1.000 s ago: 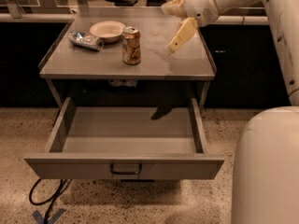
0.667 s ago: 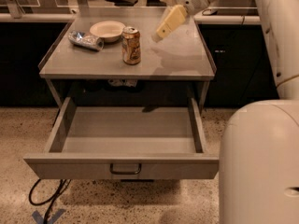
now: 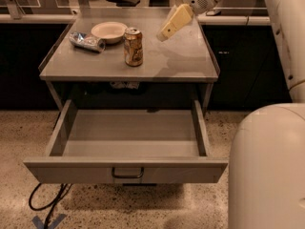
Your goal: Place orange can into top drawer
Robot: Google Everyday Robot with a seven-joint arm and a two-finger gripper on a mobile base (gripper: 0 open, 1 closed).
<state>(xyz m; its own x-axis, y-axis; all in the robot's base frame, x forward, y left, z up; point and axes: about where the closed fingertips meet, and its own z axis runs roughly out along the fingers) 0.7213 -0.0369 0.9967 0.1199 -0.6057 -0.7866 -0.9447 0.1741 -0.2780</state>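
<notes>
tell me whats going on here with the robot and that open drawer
The robot arm's gripper hovers over the table, to the right of the orange can and not touching it. The can stands upright on the tabletop, next to a pale bowl and a crushed can. The top drawer below is pulled open, and the orange can has not yet gone into it.

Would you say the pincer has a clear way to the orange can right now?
Probably yes. The pincer hangs over the tabletop to the right of the upright orange can, apart from it, with only bare surface between them. The bowl and crushed can lie on the can's other side.
</notes>
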